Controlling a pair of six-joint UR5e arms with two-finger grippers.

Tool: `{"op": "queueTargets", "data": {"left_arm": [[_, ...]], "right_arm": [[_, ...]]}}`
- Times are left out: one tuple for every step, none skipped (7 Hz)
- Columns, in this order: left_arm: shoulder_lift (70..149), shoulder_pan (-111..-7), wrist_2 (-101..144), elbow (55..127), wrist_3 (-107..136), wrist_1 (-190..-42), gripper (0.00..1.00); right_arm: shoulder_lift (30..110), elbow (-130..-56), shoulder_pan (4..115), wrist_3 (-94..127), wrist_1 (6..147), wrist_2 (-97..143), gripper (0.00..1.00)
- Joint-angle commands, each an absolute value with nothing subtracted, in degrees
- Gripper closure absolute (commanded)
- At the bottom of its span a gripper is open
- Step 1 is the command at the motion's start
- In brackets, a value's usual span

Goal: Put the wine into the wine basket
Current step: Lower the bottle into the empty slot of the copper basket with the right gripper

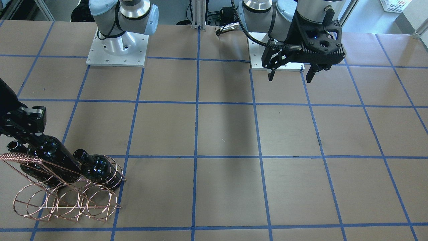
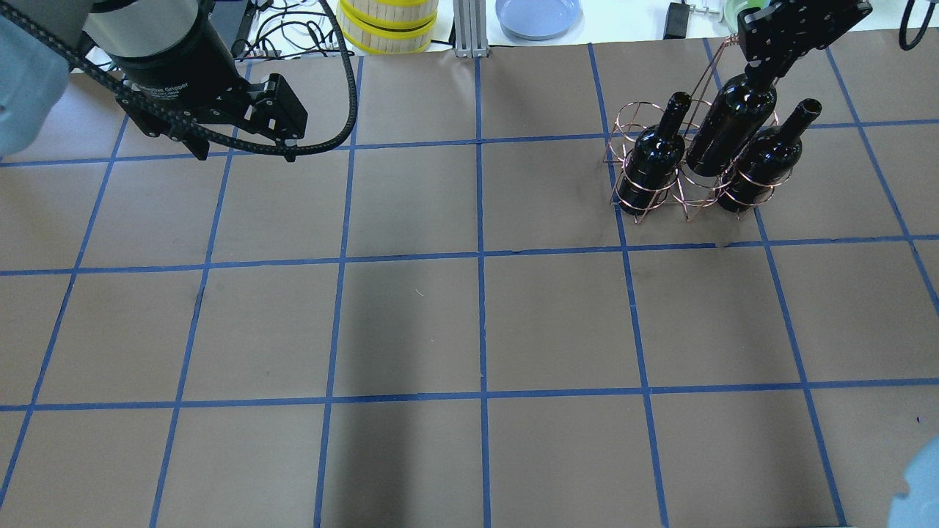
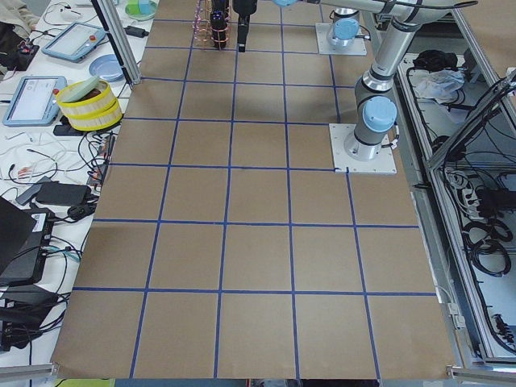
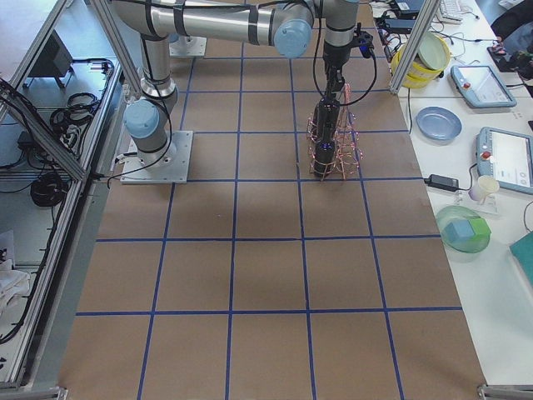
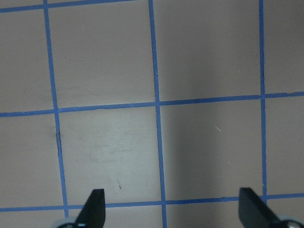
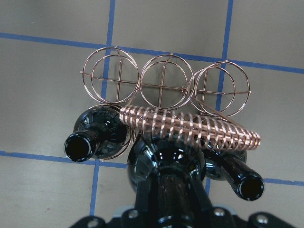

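The copper wire wine basket (image 2: 689,199) stands at the far right of the table. Two black bottles (image 2: 649,165) (image 2: 766,161) lean in its outer hoops. My right gripper (image 2: 763,70) is shut on the neck of a third wine bottle (image 2: 733,125), whose lower part sits in the middle hoop between them. The right wrist view shows this bottle (image 6: 164,171) below the coiled handle (image 6: 190,126), with three empty hoops (image 6: 164,85) beyond. My left gripper (image 2: 246,154) is open and empty, far off over bare table (image 5: 173,209).
Yellow-rimmed round containers (image 2: 387,26) and a blue plate (image 2: 538,15) lie beyond the table's far edge. The arm bases (image 1: 117,50) stand at the robot's side. Brown paper with a blue tape grid covers the table.
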State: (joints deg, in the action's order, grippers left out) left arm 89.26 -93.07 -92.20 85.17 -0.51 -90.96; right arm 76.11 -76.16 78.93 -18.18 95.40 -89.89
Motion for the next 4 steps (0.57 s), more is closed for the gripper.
{"op": "queueTargets", "data": {"left_arm": [[88.9,-93.1,-91.9,85.4,-1.6,-90.2,0.00],[88.9,-92.5,-92.0,85.5,-4.8,-90.2,0.00],[88.7,-92.4,-92.1,85.7,-5.7,-89.6,0.00],[89.3,-92.4,-92.0,86.2,-5.4,-89.0,0.00]], "right_arm": [[75.5,-77.8,78.9,-18.4,96.2,-89.8,0.68],[75.5,-79.5,78.9,-19.2,98.4,-90.0,0.68],[75.5,-80.1,78.9,-19.4,99.3,-90.0,0.67],[75.3,-80.3,79.0,-19.4,99.7,-89.9,0.65]]}}
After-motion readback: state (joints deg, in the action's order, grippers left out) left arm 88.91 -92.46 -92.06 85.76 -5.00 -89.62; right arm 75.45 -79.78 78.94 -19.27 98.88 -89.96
